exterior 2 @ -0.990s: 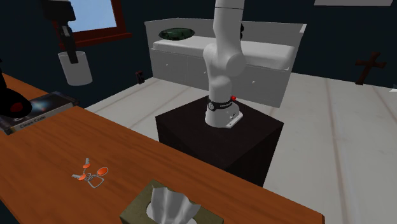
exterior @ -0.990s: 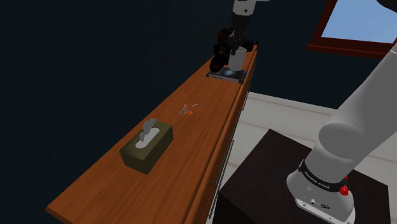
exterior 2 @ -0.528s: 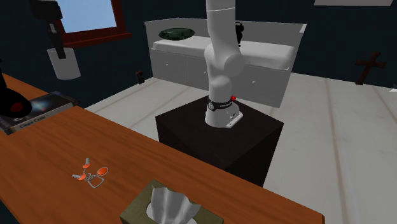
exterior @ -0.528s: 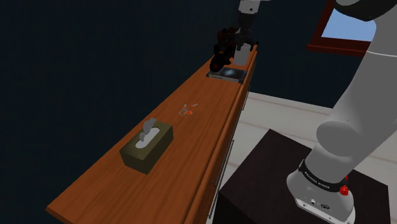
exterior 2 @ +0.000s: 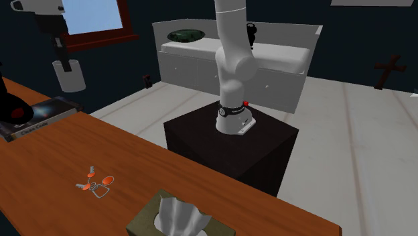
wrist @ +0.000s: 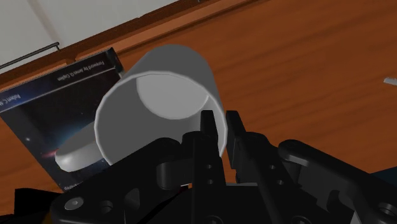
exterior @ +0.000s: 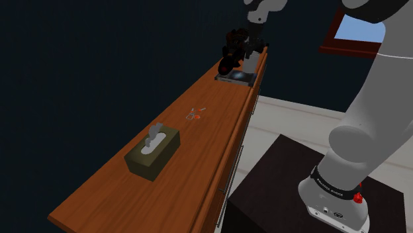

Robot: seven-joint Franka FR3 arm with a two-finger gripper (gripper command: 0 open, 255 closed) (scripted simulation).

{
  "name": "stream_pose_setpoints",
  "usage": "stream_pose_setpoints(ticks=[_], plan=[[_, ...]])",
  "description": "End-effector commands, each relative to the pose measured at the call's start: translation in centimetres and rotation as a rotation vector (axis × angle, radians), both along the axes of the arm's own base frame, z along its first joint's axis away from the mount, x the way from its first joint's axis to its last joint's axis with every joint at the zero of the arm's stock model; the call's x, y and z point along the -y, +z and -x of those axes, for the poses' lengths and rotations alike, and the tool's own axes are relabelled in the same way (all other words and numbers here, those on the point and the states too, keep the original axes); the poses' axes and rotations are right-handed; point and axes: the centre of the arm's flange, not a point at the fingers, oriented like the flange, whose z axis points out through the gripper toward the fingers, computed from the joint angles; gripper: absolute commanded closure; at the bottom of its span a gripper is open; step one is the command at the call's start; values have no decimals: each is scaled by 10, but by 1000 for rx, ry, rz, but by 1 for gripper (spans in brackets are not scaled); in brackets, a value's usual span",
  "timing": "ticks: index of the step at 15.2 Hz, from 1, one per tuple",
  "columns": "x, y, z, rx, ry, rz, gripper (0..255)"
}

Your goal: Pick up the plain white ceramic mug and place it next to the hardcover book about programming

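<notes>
Fingers [wrist: 207, 140] nearly closed, pinching rim wall of plain white cylindrical mug [wrist: 165, 89]. Mug airborne above brown wood counter [wrist: 286, 76], near dark hardcover book [wrist: 44, 108]. Vs 0.5 s ago: mug slightly lower.

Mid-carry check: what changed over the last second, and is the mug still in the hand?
The hand, shut on the mug's rim, carried it a little toward the second exterior view's left, and the arm swung with it. Nothing was taken or let go: the mug stayed held, in the air near the book. The book, tissue box and orange bits stayed put.
</notes>
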Motion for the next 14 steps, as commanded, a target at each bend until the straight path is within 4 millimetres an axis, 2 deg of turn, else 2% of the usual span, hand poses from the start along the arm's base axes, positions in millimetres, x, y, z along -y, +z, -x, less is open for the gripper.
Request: stream_pose_setpoints(ticks=[1, 14], plan=[[1, -10, 1, 1, 0, 0, 255], [1, -79, 1, 1, 0, 0, 255]])
